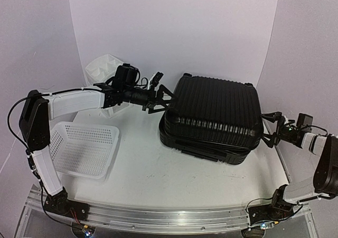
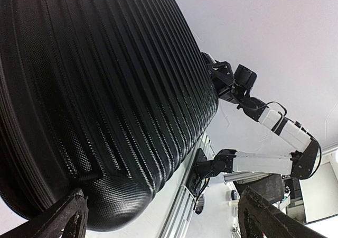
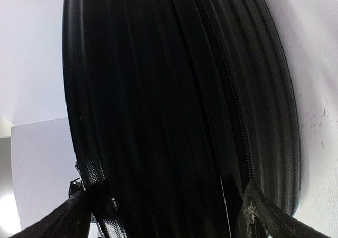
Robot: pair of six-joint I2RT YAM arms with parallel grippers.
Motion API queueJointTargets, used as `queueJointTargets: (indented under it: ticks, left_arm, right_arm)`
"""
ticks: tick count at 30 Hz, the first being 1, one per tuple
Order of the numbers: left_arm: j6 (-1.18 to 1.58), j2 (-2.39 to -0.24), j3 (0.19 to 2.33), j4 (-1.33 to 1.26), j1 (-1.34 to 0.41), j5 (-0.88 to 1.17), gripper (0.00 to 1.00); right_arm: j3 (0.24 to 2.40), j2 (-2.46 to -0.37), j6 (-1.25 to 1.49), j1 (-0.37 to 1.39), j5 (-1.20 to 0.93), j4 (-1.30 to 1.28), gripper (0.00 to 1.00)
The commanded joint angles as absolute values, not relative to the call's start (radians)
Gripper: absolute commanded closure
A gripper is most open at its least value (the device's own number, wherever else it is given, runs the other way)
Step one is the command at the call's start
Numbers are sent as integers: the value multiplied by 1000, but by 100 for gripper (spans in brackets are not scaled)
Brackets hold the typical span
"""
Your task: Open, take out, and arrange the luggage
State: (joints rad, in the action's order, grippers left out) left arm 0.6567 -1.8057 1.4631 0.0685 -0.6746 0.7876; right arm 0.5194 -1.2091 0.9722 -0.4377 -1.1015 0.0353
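Suitcase (image 1: 214,116), black and ribbed, lies flat on the right half of the white surface (image 1: 158,180). The left claw (image 1: 163,98) gapes wide at its left edge. The right claw (image 1: 269,128), equally wide, straddles its right edge. A white mesh basket (image 1: 84,148) sits well apart, left.

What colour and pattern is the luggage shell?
The luggage is black and ribbed, clearest in left wrist view.
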Motion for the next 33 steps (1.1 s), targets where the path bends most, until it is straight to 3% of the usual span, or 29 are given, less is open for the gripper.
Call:
queueJointTargets:
  ticks: [1,4,7,10,12,14,16,18,26,33]
  left_arm:
    - [655,-1744,1413,21,-677,702,1]
    - [636,-1679,1333,22,-647,583,6]
    - [617,-1659,1278,35,-610,530,28]
    - [577,-1686,1280,96,-606,467,36]
    - [571,-1719,1289,117,-610,462,40]
    - [556,-1750,1302,136,-621,456,48]
    - [538,-1772,1316,152,-636,449,50]
    - [528,-1788,1328,160,-647,445,53]
    - [525,-1858,1410,187,-691,477,52]
    - [531,-1821,1492,202,-727,514,51]
  right_arm:
    - [499,-1228,962,-475,-955,30,2]
    - [594,-1191,678,-482,-759,-362,2]
    - [640,-1174,553,-482,-657,-499,2]
    - [641,-1157,520,-482,-633,-534,6]
    - [634,-1152,505,-482,-616,-547,16]
    - [629,-1164,475,-482,-627,-552,36]
    - [631,-1194,454,-477,-685,-547,52]
    - [627,-1218,448,-466,-729,-538,58]
    - [560,-1297,497,-427,-997,-416,62]
    - [510,-1072,716,-376,-1062,-282,61]
